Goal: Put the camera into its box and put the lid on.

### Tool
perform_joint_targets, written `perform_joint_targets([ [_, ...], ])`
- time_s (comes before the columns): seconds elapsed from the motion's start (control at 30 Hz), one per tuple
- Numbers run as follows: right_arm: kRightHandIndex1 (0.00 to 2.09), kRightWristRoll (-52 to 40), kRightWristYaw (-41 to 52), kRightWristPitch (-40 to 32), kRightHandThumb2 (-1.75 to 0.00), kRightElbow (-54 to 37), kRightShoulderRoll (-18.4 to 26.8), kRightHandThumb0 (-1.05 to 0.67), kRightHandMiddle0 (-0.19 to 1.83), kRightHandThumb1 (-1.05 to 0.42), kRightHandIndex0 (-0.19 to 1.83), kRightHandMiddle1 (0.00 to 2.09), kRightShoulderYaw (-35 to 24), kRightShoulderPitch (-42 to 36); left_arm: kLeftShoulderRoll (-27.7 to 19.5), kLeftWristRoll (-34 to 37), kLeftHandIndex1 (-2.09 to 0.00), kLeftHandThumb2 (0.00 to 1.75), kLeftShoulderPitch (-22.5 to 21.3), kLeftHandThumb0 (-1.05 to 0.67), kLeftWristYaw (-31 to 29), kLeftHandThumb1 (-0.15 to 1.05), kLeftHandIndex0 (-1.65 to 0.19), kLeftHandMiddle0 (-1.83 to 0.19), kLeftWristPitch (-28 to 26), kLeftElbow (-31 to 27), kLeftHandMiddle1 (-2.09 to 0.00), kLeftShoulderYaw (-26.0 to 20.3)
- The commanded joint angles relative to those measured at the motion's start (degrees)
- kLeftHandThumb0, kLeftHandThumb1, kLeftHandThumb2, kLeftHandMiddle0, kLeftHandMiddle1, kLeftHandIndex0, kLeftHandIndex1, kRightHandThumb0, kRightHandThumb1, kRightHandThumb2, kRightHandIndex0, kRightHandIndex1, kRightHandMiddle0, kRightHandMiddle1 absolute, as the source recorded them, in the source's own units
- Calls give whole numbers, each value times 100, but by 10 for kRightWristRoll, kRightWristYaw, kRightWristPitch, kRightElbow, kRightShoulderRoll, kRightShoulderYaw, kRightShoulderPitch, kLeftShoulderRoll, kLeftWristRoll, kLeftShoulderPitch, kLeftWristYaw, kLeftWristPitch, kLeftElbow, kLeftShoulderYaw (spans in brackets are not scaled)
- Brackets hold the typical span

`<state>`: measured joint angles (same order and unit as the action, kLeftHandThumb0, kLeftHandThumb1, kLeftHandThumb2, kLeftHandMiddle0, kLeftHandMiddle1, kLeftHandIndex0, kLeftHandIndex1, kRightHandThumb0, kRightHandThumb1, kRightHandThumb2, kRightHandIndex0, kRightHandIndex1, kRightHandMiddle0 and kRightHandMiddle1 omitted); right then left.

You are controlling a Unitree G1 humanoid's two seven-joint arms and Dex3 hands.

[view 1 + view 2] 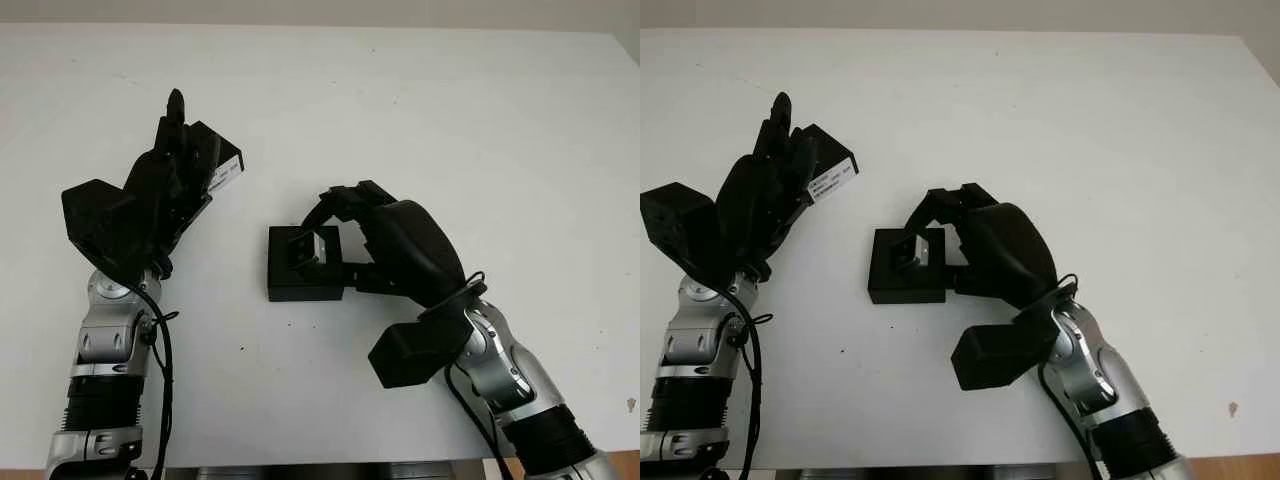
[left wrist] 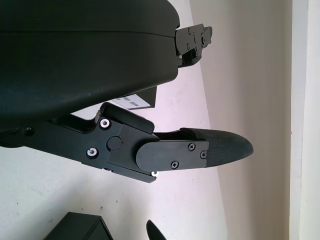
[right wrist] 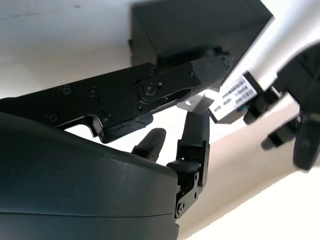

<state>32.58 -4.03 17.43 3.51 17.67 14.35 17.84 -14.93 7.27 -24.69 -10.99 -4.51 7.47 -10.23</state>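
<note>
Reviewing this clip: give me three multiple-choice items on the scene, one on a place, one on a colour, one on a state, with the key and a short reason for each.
1. Where is the black box?
A. at the table's far edge
B. near the middle of the white table, between the two arms
C. on the lid

2. What colour is the label on the lid?
A. white
B. red
C. yellow

3. What is the right robot hand doing?
A. holding the lid
B. parked at the table's near edge, open
C. holding the camera at the box's opening

Key:
1 B: the box sits on the table between the arms.
2 A: a white label with dark print shows on the lid, which lies on the table by the left robot hand.
3 C: its fingers close around the small camera over the box.
</note>
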Motion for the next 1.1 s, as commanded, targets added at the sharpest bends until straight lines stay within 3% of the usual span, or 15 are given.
perform_joint_targets([
  [0.0, 83, -29, 10, -8, -7, 2, -9, -42, 37, -105, 16, 177, -17, 14, -4, 3, 0, 44, 4, -76, -2, 105, 19, 19, 6, -3, 0, -1],
  [0.63, 87, -103, 70, -37, -7, -35, -21, -45, 37, -105, 13, 176, -36, 4, -8, 0, 0, 45, 2, -76, -4, 105, 19, 19, 8, -3, 0, 2],
  [1.07, 83, -120, 58, -10, -8, -27, -54, -41, 32, -105, 10, 170, -24, -31, -6, 1, 0, 45, 3, -76, -2, 105, 19, 19, 9, -1, 0, 1],
])
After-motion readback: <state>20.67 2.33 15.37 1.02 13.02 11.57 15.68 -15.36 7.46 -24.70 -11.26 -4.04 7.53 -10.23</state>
